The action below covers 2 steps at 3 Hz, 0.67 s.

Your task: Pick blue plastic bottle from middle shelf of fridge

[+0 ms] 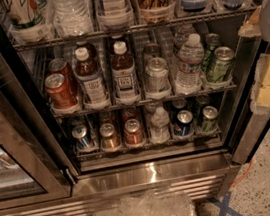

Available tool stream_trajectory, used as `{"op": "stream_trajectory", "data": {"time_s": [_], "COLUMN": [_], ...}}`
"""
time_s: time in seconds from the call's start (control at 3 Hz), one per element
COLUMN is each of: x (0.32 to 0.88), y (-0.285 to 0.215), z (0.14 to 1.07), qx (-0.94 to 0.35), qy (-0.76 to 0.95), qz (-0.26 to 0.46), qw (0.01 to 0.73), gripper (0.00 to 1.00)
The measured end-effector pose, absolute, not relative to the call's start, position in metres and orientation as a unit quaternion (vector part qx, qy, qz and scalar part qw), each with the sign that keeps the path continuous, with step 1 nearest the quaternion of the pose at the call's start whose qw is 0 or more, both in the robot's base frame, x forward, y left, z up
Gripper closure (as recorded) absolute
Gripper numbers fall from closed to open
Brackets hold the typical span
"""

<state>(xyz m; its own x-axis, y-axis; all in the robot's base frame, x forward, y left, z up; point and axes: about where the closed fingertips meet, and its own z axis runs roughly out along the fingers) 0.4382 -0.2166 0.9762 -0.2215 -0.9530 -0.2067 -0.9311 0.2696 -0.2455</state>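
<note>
The fridge point(150, 176) stands open, its glass door point(9, 149) swung out to the left. On the middle shelf point(144, 100), the plastic bottle point(124, 73) stands upright in the third lane from the left: brown drink, white cap, white label with black print. Its twin brown bottle point(90, 79) with a paler label stands just left of it. My gripper point(267, 17) shows as a pale shape at the right edge, outside the fridge's right frame, level with the middle shelf's top and well apart from the bottle.
On the same shelf are red cans point(60, 91), a silver can point(156, 74), a ribbed water bottle point(189, 64) and green cans point(219, 64). Big cups fill the rack above point(128, 29), small cans the rack below point(145, 141). Crumpled clear plastic point(143, 215) lies on the floor.
</note>
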Motion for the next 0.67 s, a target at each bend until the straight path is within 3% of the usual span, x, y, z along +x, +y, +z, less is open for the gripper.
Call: {"op": "stream_trajectory", "data": {"time_s": [0.67], "x": [0.440], "y": [-0.206], "z": [0.972], "qx": [-0.581], "qy": [0.793], "qz": [-0.016], "qw": [0.181], "gripper": [0.00]}}
